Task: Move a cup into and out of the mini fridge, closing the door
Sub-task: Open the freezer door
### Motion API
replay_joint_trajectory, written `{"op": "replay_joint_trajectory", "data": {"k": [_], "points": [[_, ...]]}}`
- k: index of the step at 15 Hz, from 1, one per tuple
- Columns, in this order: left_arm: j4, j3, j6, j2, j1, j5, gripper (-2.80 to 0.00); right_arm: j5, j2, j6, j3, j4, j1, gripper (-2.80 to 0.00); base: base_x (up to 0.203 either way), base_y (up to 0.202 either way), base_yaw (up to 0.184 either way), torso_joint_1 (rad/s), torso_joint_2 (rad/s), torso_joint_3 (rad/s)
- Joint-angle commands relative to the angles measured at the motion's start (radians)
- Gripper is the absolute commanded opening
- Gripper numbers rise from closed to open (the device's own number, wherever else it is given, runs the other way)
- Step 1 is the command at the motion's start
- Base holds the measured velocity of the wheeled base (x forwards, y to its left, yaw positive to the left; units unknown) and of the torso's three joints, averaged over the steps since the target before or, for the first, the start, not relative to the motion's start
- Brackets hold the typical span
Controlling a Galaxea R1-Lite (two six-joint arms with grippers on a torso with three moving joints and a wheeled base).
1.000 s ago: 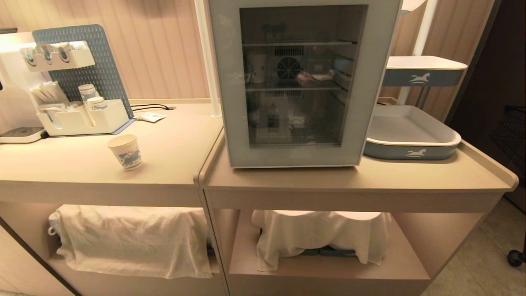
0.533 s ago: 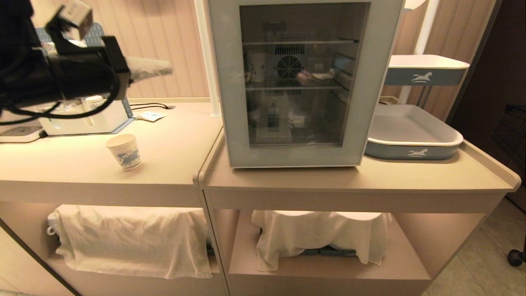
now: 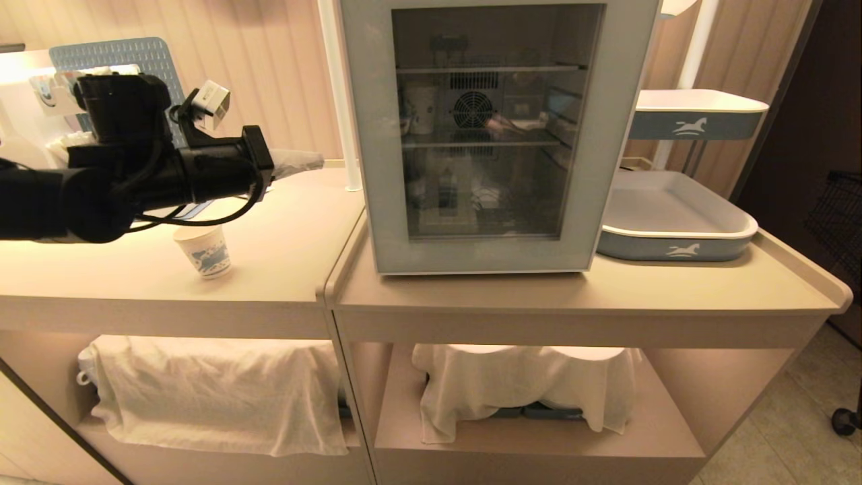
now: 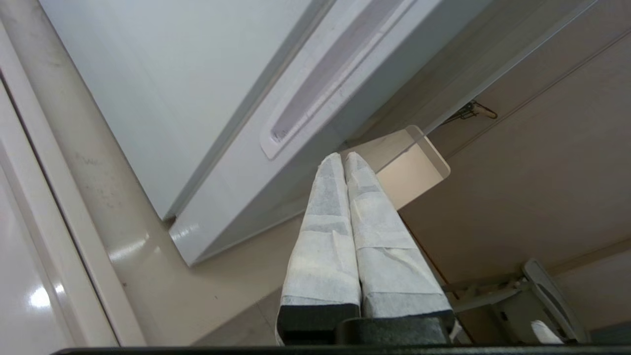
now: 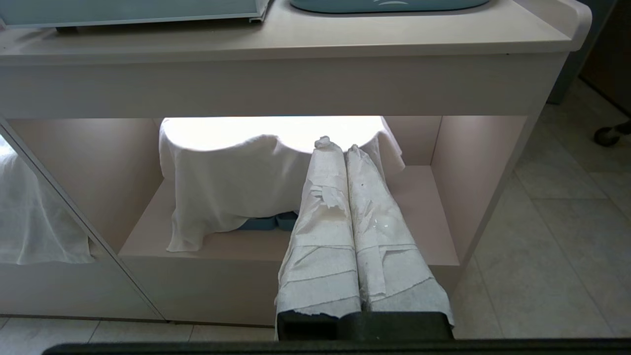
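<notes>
Here the left gripper [image 3: 306, 162] reaches level across the left counter [image 3: 283, 242] toward the mini fridge [image 3: 495, 135], its wrapped fingers [image 4: 365, 197] pressed together and holding nothing. The cup [image 3: 203, 250] stands upright on that counter, under the forearm and apart from it. The door [image 3: 387, 135] is shut flat against the cabinet, so I judge the step in hand to be opening it, with the cup's trip inside still to come. In the left wrist view the fingertips point at the recessed slot [image 4: 325, 88] in the door's side edge — most likely the pull. To do this well, I bring the tips in beside that edge, seat them in the slot rather than on the smooth grey frame, and draw outward along the arc of a hinge I take to be on the far side. The white pole [image 3: 335, 94] stands just beside the fridge's near corner; the gap is narrow, so I keep the wrist low and slim. I also hold the forearm high enough to spare the cup. The right gripper [image 5: 342, 148] is parked in front of the counter, fingers closed and empty, facing the draped cloth [image 5: 231, 182] on the lower shelf.
</notes>
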Motion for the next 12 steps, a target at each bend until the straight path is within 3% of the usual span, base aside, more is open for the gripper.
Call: {"op": "replay_joint_trajectory", "data": {"k": [1, 3, 6, 12], "points": [[-0.052, 0.023, 0.004, 0.024, -0.018, -0.003, -2.8, 0.0, 0.001, -0.001, 0.0, 0.0, 0.0, -2.8, 0.0, 0.0, 0.0, 0.0, 0.0, 0.0], [-0.06, 0.048, 0.076, 0.023, -0.032, -0.008, -2.8, 0.0, 0.001, -0.001, 0.0, 0.0, 0.0, -2.8, 0.0, 0.0, 0.0, 0.0, 0.0, 0.0], [-0.063, 0.089, 0.24, 0.038, -0.057, -0.004, -2.8, 0.0, 0.0, -0.001, 0.0, 0.0, 0.0, -2.8, 0.0, 0.0, 0.0, 0.0, 0.0, 0.0], [-0.066, 0.101, 0.273, 0.033, -0.058, 0.008, -2.8, 0.0, 0.001, -0.001, 0.0, 0.0, 0.0, -2.8, 0.0, 0.0, 0.0, 0.0, 0.0, 0.0]]}}
